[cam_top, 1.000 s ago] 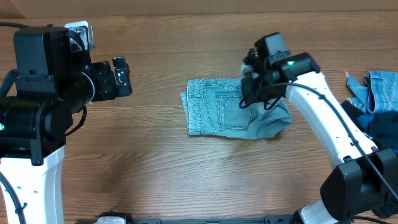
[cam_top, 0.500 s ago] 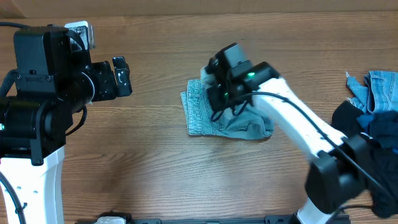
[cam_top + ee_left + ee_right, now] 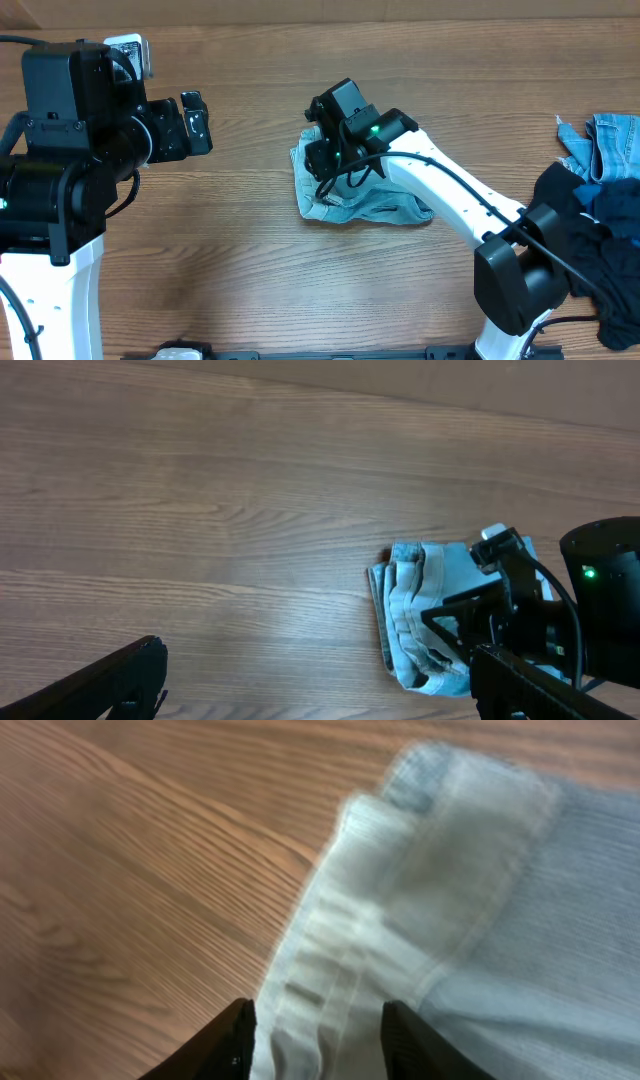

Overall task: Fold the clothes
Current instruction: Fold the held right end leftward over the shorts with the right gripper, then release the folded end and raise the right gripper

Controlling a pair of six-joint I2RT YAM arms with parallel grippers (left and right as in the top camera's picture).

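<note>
My right gripper (image 3: pixel 320 162) hung over the left end of the folded denim shorts (image 3: pixel 372 208), which lay on the desk (image 3: pixel 250 270), centred and nearer the far edge. Its fingers (image 3: pixel 232 1038) stood apart with the cloth's layered edge between them; whether they pinched it I could not tell. My left gripper (image 3: pixel 195 122) hovered near the left edge, spread wide. A clothes pile (image 3: pixel 600 190) sat at the right edge.

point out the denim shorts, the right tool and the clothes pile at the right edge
denim shorts (image 3: pixel 372 209), overhead view, on the lower folded edge
right tool (image 3: pixel 322 1042), right wrist view, midway between its two fingertips
clothes pile (image 3: pixel 598 215), overhead view, on the dark garment
</note>
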